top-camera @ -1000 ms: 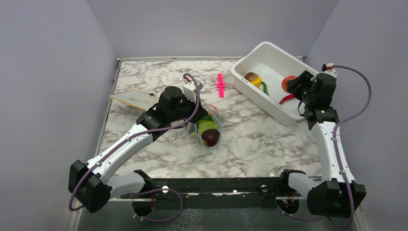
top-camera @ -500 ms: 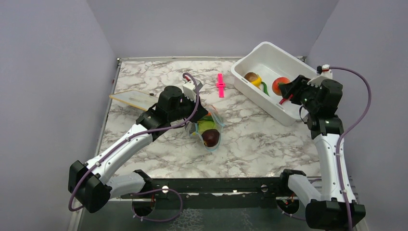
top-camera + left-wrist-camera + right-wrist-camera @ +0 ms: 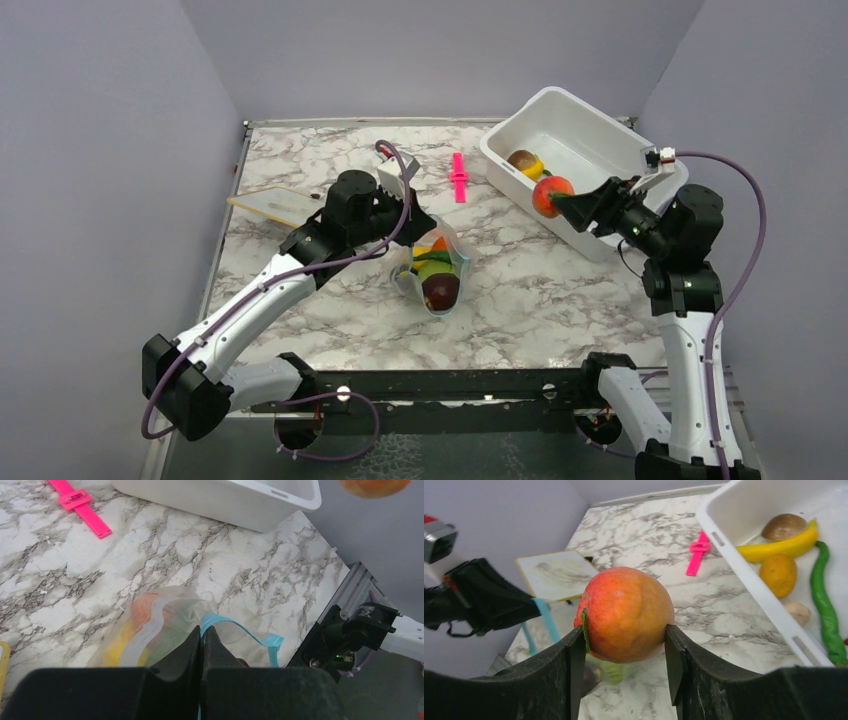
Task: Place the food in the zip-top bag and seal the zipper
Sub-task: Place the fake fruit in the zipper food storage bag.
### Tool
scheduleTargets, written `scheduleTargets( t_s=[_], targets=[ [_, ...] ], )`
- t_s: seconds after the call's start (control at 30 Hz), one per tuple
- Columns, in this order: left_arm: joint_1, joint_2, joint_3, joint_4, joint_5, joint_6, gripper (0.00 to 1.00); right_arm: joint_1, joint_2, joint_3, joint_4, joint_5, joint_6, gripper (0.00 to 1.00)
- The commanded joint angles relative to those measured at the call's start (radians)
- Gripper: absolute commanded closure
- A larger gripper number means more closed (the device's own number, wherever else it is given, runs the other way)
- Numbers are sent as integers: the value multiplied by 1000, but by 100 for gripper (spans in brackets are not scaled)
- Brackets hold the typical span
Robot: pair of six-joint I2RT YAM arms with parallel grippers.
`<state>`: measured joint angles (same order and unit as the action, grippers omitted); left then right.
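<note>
The clear zip-top bag (image 3: 455, 262) lies mid-table holding food: a green piece (image 3: 432, 268), a dark brown piece (image 3: 440, 292) and some orange and yellow. My left gripper (image 3: 420, 232) is shut on the bag's light blue zipper (image 3: 250, 635) and holds that edge up, so the mouth gapes. In the left wrist view its fingertips (image 3: 201, 629) pinch the strip. My right gripper (image 3: 562, 200) hangs over the white tub's near wall, shut on an orange-red peach (image 3: 551, 194), which fills the space between the fingers (image 3: 626, 614).
The white tub (image 3: 515, 182) at the back right holds a yellow banana (image 3: 784, 545), a brown piece (image 3: 784, 526), an orange piece (image 3: 778, 575) and a green chilli (image 3: 826, 615). A pink clip (image 3: 459, 177) lies left of the tub. A pale board (image 3: 275, 207) sits at the table's left edge.
My right gripper has lifted the peach out of the tub and carried it left over the tub's wall. My left gripper has raised the bag's edge, opening the mouth wider.
</note>
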<state>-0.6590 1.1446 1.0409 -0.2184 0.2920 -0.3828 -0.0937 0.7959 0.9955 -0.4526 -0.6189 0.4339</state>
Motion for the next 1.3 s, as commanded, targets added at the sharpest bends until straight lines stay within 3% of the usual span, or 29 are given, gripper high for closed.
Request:
scheduleTargets(
  t_s=[0.0, 0.3, 0.73, 1.27],
  targets=[
    [-4, 26, 42, 29, -24, -13, 100, 50, -36, -18, 18, -161, 32, 68],
    [-4, 78, 50, 33, -24, -54, 100, 134, -42, -59, 56, -272, 38, 68],
    [-4, 106, 28, 57, -36, -62, 100, 187, -8, -197, 188, -298, 84, 68],
    [-4, 101, 41, 53, -18, -78, 100, 616, 93, -187, 303, -9, 157, 68]
  ],
)
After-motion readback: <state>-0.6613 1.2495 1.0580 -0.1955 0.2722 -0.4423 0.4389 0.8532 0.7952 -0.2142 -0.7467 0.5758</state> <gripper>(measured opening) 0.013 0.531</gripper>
